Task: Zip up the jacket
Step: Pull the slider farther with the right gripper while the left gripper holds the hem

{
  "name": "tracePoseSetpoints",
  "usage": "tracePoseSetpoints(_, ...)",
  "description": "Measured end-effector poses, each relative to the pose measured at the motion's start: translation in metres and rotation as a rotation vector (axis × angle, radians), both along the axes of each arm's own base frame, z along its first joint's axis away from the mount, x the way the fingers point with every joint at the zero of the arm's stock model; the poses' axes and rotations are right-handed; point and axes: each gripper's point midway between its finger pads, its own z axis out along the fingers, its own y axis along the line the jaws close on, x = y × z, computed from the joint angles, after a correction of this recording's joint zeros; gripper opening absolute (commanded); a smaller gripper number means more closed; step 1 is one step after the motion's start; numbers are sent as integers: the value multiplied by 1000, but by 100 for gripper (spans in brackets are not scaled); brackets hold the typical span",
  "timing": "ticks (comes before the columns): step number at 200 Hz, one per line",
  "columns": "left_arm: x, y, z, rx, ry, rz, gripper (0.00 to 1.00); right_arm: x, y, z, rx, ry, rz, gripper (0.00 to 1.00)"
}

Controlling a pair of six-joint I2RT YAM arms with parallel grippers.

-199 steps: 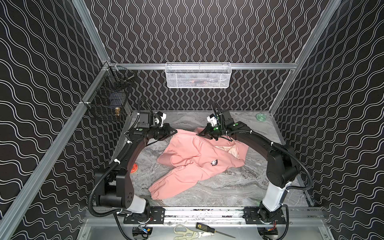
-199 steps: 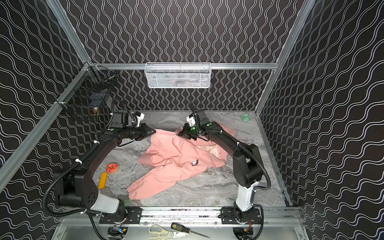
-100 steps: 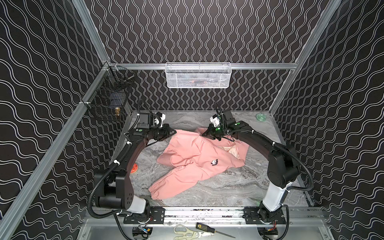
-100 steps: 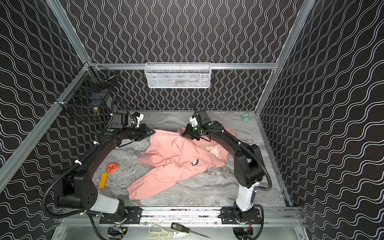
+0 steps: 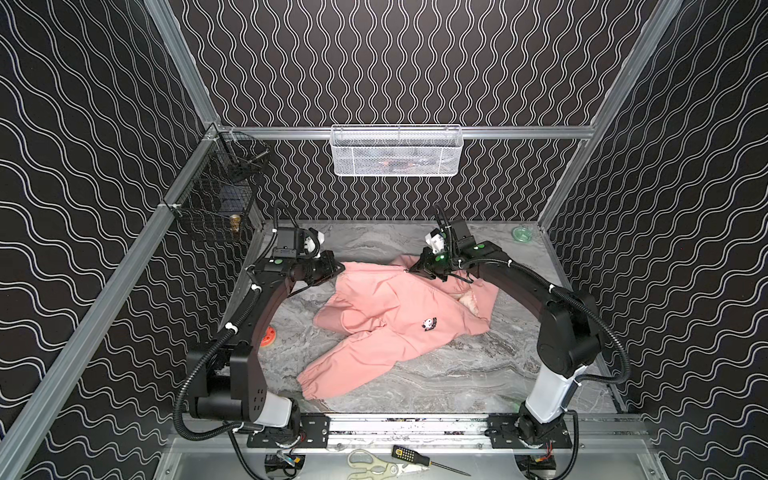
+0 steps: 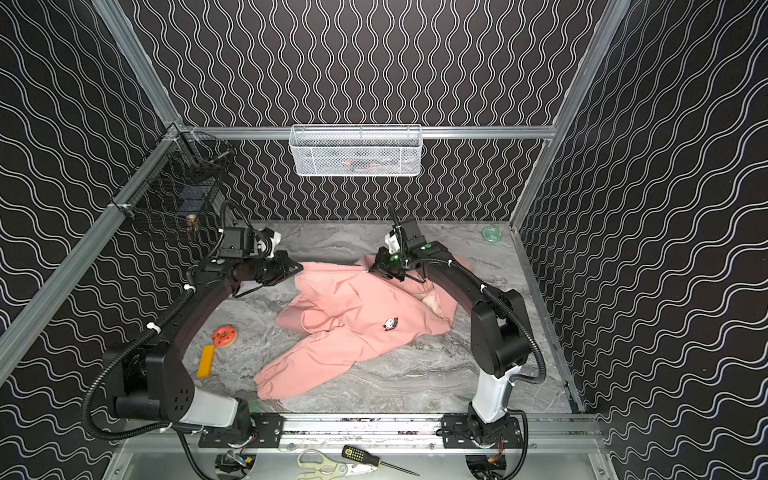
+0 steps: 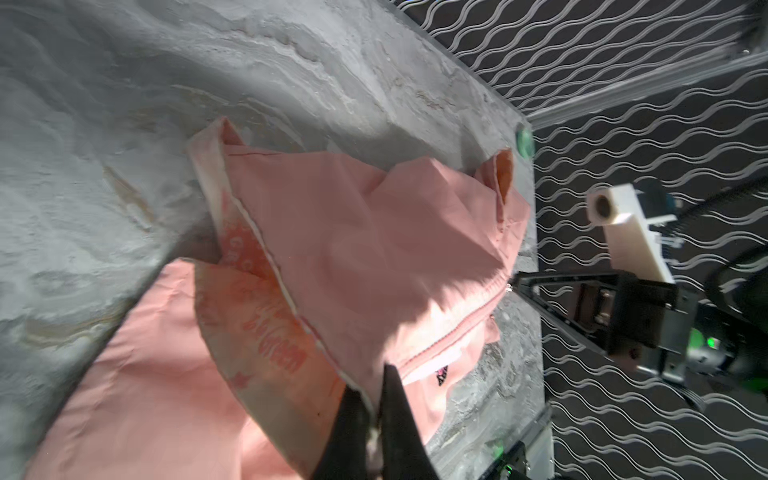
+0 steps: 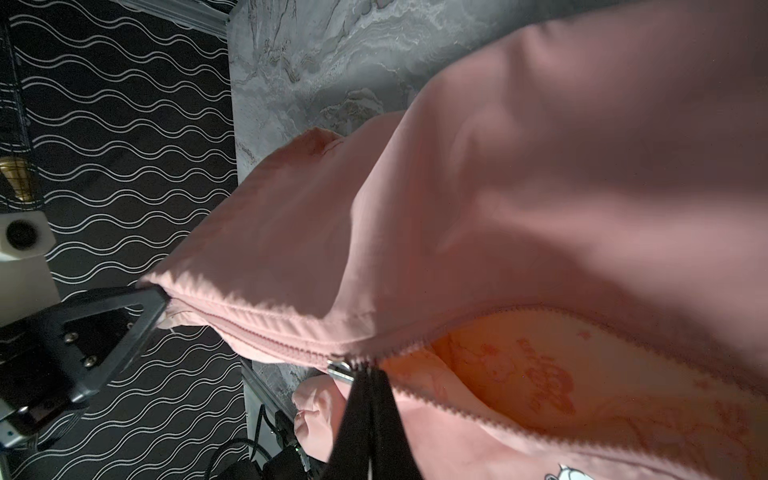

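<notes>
The salmon-pink jacket (image 5: pixel 386 303) (image 6: pixel 353 299) lies crumpled mid-table, one sleeve trailing toward the front, its cartoon print (image 5: pixel 428 323) facing up. My left gripper (image 5: pixel 338 268) (image 7: pixel 374 392) is shut on the jacket's edge at the zipper's end. My right gripper (image 5: pixel 411 271) (image 8: pixel 368 374) is shut on the zipper pull beside the metal slider (image 8: pixel 340 370). The fabric hangs taut between the two grippers. In the right wrist view the zipper is closed from the slider toward the left gripper (image 8: pixel 160 301). Past the slider it gapes over the patterned lining (image 8: pixel 519 374).
A white mesh basket (image 5: pixel 395 151) hangs on the back wall and a black wire basket (image 5: pixel 216 199) on the left rail. A green lid (image 5: pixel 521 234) lies back right. A red disc (image 6: pixel 224 336) and a yellow block (image 6: pixel 206 360) lie front left. Scissors (image 5: pixel 374 461) and a screwdriver (image 5: pixel 415 456) lie below the rail.
My right gripper has shifted a little to the right with the zipper pull, away from the left gripper. The left gripper has shifted a little to the left and down.
</notes>
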Motion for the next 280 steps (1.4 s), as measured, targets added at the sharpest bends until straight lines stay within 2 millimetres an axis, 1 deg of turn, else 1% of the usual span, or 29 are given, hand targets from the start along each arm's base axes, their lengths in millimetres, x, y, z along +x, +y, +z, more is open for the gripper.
tracePoseSetpoints(53,0,13,-4,61,17,37,0,1,-2,-1,-1,2,-7,0)
tracePoseSetpoints(116,0,24,-8,123,39,63,0,1,-4,-3,-5,7,-13,0)
tracePoseSetpoints(160,-1,28,-11,151,53,64,0,2,-5,-3,-4,8,-16,0)
tracePoseSetpoints(192,-1,31,-15,164,63,72,0,5,-12,-2,-7,9,-37,0)
tracePoseSetpoints(217,-1,31,-16,165,66,72,0,4,-13,-1,-7,9,-40,0)
tracePoseSetpoints(229,-1,31,-16,167,67,75,0,5,-18,-2,-12,14,-51,0)
tracePoseSetpoints(255,-1,31,-16,166,67,75,0,11,-34,-6,-25,24,-92,0)
tracePoseSetpoints(280,-1,32,-17,167,68,76,0,11,-41,-6,-29,31,-108,0)
